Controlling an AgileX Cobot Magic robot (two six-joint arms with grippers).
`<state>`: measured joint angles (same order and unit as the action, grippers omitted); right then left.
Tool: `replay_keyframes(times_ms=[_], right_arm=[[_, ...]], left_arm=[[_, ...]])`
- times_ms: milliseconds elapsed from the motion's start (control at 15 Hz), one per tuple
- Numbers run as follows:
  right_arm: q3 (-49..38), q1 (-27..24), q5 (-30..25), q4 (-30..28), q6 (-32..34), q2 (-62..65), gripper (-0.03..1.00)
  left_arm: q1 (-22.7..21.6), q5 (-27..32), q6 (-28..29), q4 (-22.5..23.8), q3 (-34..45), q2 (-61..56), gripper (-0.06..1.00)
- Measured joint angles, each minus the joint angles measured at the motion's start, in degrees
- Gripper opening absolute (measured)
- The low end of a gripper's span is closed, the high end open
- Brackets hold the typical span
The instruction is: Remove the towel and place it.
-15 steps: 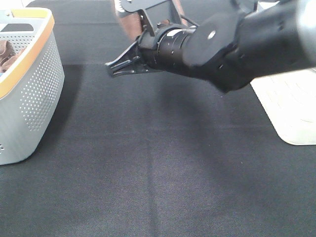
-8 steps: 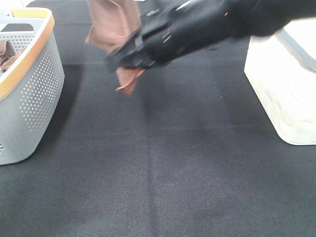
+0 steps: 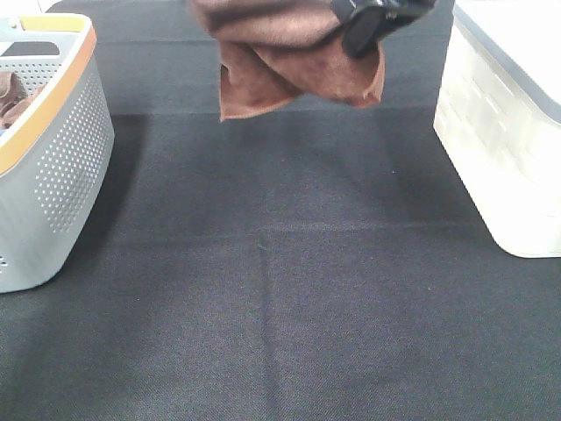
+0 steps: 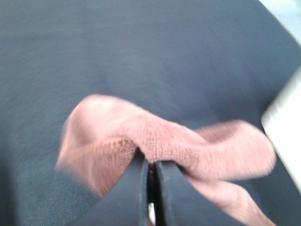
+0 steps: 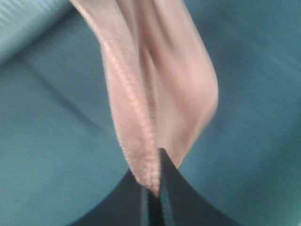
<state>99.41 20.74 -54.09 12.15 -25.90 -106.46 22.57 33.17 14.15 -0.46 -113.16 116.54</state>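
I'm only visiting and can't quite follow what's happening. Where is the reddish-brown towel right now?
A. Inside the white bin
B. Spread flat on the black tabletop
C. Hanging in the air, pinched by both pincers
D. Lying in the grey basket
C: the towel hangs clear above the black tabletop, and the wrist views show the left pincer and the right pincer each shut on its fabric.
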Motion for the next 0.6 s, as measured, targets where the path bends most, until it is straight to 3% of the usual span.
replay_keyframes(times_ms=[200, 333, 400, 467, 600], right_arm=[[5.84, 0.06, -0.17, -4.13, 3.32, -2.29, 0.0], [9.97, 0.06, -0.8, -7.28, 4.13, -3.44, 0.0], [11.52, 0.06, -1.03, -8.08, 4.13, -3.95, 0.0], [13.01, 0.06, -1.15, -8.19, 4.13, -4.24, 0.0], [13.87, 0.06, -1.2, -8.19, 4.13, -4.24, 0.0]], left_arm=[[-1.6, -0.06, 3.61, -1.2, 0.06, 1.2, 0.01], [-1.6, -0.23, 4.01, -1.66, 0.11, 1.49, 0.08], [-1.6, -0.4, 4.01, -1.66, 0.11, 1.49, 0.16], [-1.6, -1.43, 3.95, -1.55, 0.11, 1.49, 0.32], [-1.6, -1.72, 1.32, 0.46, 0.11, 1.49, 0.51]])
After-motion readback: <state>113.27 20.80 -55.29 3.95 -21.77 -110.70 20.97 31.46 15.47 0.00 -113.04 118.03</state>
